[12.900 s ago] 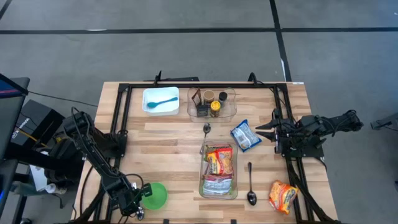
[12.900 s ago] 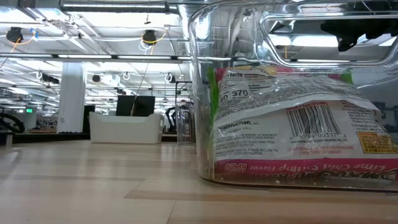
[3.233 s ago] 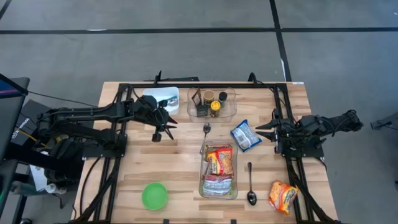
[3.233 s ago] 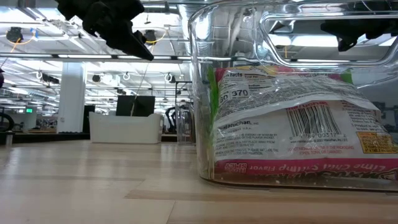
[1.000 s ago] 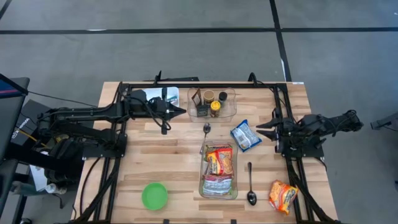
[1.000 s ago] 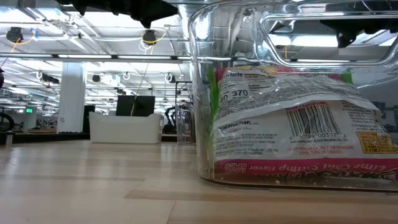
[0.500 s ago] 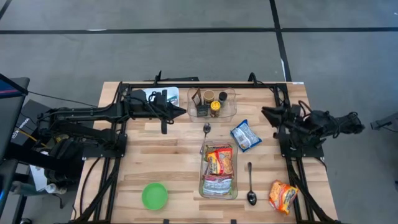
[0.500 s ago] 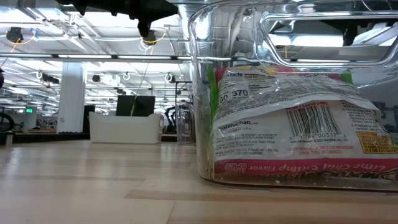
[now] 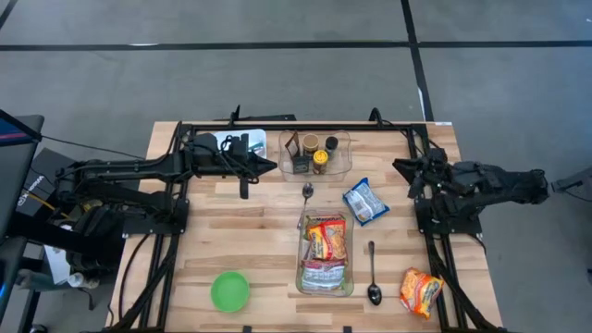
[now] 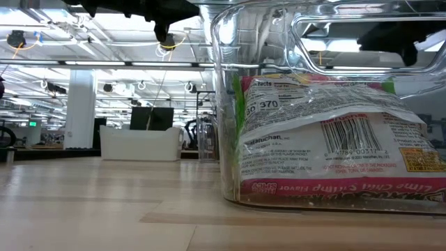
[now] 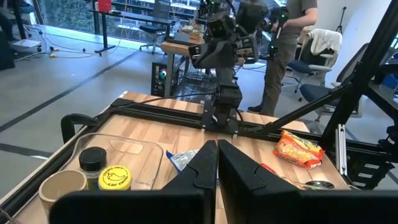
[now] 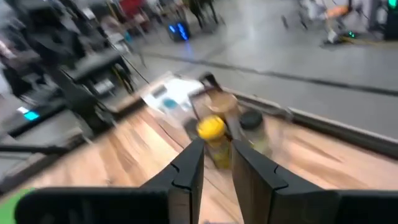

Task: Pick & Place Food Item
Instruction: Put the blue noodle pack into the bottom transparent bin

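Observation:
A blue-and-white food packet (image 9: 363, 201) lies flat on the table right of centre; it also shows in the left wrist view (image 11: 184, 159). An orange packet (image 9: 421, 290) lies flat near the front right corner. A clear container (image 9: 325, 252) at centre front holds ramen packets (image 10: 327, 150). My left gripper (image 9: 275, 166) is shut and empty, hovering beside the clear jar tray (image 9: 315, 154). My right gripper (image 9: 400, 169) is open and empty, above the table to the right of and beyond the blue packet.
The jar tray holds several small jars (image 11: 107, 177). A white tray (image 9: 225, 141) is partly under the left arm. Two spoons (image 9: 373, 276) (image 9: 307, 192) and a green bowl (image 9: 229, 291) lie on the table. A person (image 11: 291, 37) stands beyond the table.
My right gripper has gone toward the table's far edge, away from the blue packet, and has turned toward the jar tray. The packet has stayed where it was.

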Action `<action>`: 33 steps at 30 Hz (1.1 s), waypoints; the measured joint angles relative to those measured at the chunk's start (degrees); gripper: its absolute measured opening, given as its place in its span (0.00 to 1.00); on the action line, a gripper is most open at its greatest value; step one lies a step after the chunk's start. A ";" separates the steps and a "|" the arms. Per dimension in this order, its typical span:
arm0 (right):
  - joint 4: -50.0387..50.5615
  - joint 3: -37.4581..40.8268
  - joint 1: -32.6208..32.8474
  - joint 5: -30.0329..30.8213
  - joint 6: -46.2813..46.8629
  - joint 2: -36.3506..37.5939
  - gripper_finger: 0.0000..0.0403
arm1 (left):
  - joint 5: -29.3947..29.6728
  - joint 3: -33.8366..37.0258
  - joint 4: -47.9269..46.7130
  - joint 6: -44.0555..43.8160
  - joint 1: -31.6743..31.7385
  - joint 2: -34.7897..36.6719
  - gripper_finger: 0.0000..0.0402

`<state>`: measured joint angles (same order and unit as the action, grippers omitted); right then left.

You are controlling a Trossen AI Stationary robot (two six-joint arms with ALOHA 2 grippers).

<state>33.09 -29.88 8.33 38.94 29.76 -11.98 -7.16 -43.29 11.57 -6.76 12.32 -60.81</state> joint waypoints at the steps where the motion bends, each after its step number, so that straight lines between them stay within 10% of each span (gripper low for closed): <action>1: 2.29 -0.90 -0.45 -0.07 0.66 -0.51 0.18 | 0.00 0.00 0.00 0.00 0.00 0.02 0.02; 12: 16.19 -8.93 -7.44 -2.83 3.38 -7.94 0.18 | 0.02 0.00 0.02 0.33 -0.02 0.00 0.02; 24: 11.62 -9.88 -12.65 -29.62 -8.50 -19.36 0.18 | 0.02 0.00 0.03 0.41 -0.02 0.02 0.02; 33: 0.54 -9.97 -14.59 -35.75 -11.81 -26.76 0.18 | 0.02 0.00 0.03 0.33 -0.02 0.02 0.02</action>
<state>33.63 -39.86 -6.25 3.18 17.96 -38.73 -7.14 -43.29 11.60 -6.44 12.29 -60.80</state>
